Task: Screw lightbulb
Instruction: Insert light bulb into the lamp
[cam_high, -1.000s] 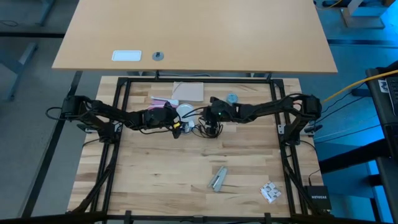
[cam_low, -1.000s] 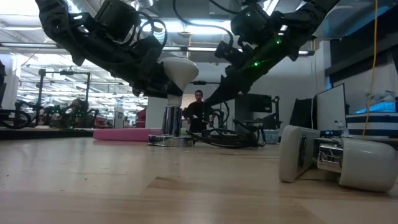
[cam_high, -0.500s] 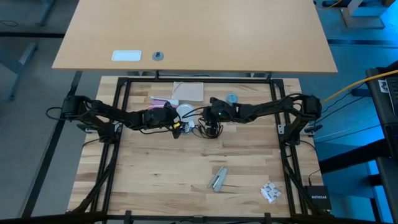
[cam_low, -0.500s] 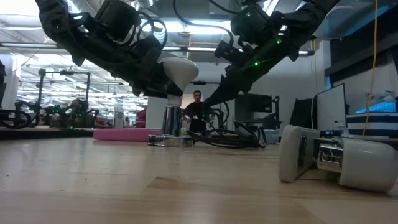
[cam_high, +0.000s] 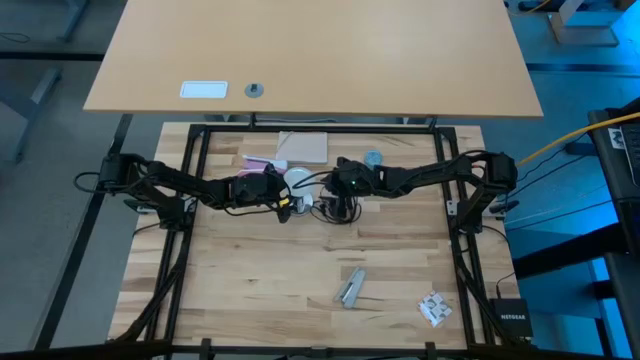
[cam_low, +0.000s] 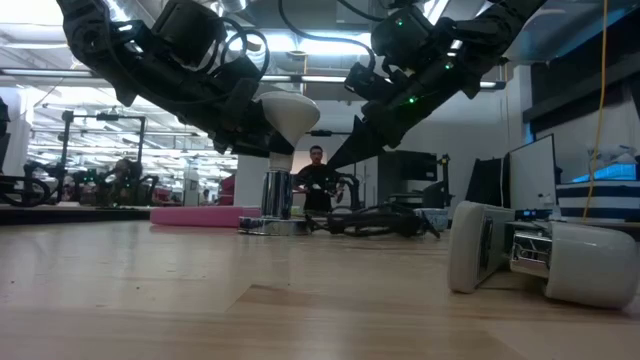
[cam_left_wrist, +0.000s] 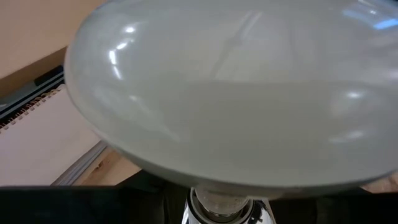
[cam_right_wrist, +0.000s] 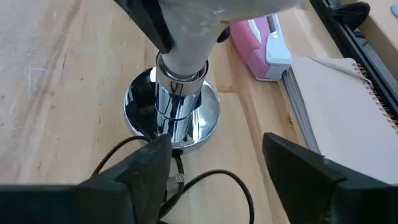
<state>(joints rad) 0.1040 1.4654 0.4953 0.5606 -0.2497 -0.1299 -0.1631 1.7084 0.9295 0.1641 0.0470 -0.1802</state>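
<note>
The frosted white lightbulb stands upright with its narrow neck in the silvery socket, whose round base rests on the wooden table. In the left wrist view its globe fills the picture. My left gripper is shut on the bulb from the table's left. My right gripper hangs open just right of the socket, above the thin black cord, touching nothing. My left gripper holds the lightbulb on the taper just under the globe, between its two fingers; one dark finger shows against the neck's side. It comes slanting down from the table's left. The bulb stays upright, its lower end in the socket.
A pink stapler-like thing and a spiral notebook lie just beyond the socket. A blue-grey round cap sits behind my right arm. A white-and-grey device lies nearer the front edge. A person shows in the room behind.
My right gripper has let go of the black cord: the loop that hung raised beside the socket has dropped and now lies flat on the table. The lightbulb and the socket have kept still.
</note>
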